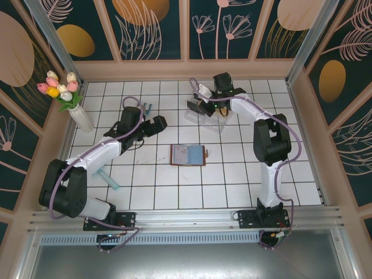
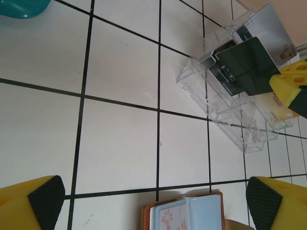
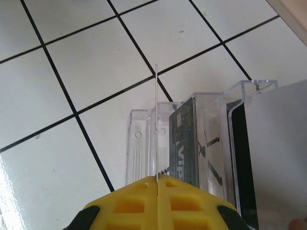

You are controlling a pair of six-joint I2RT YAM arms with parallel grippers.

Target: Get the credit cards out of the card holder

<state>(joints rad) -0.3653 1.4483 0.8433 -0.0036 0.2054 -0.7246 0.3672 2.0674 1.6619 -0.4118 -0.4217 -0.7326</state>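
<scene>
My right claw [image 3: 157, 184] is clamped on a dark card [image 2: 244, 62], pinched at one end above the slots of the clear box [image 3: 139, 139], where other cards [image 3: 184, 143] stand. I judge it light, stiff and slick, so a firm pinch on a short edge suits it. My left claw [image 2: 154, 196] gapes wide, holding nothing, over bare tiles beside the open holder [image 2: 184, 213], which lies flat mid-tabletop [image 1: 232, 180], well apart from the box
</scene>
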